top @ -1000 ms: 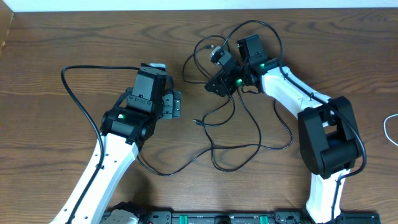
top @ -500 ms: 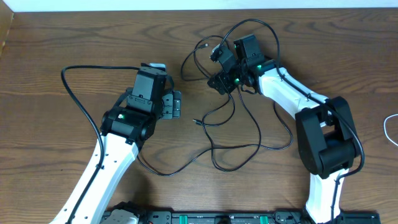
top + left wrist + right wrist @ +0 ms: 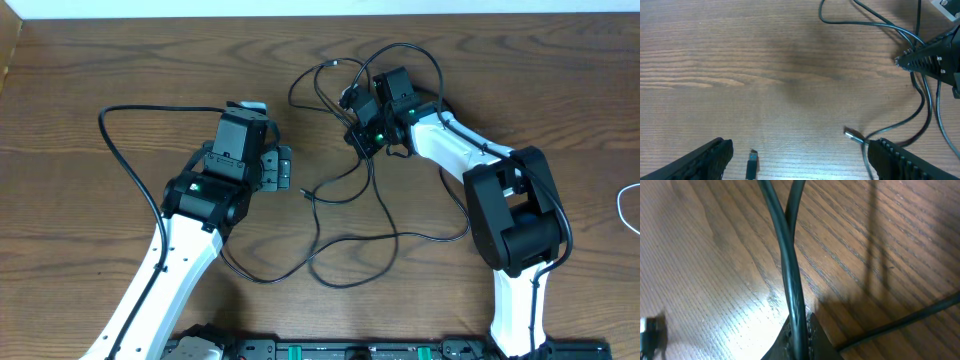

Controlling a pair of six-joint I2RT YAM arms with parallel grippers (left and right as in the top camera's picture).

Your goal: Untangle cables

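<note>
Thin black cables (image 3: 352,205) lie tangled in loops on the wooden table between the arms, with a small plug end (image 3: 304,191) pointing left. My right gripper (image 3: 354,134) is shut on one black cable strand (image 3: 792,275), which runs up from between its fingers and crosses a second strand. My left gripper (image 3: 284,168) stands wide open, high over bare wood to the left of the tangle, holding nothing. In the left wrist view, a dark USB plug (image 3: 752,165) lies between its fingers (image 3: 710,160) and a silver plug tip (image 3: 852,134) lies near the right finger. A white cable (image 3: 627,207) shows at the table's right edge.
A thicker black cable (image 3: 112,150) wired to the left arm loops over the table's left side. The table's far edge meets a white wall strip (image 3: 200,8). The arm bases stand along the near edge (image 3: 330,350).
My right gripper has shifted slightly left and closed on a black cable. The lower cable loops have been dragged to the left. The left arm has not moved.
</note>
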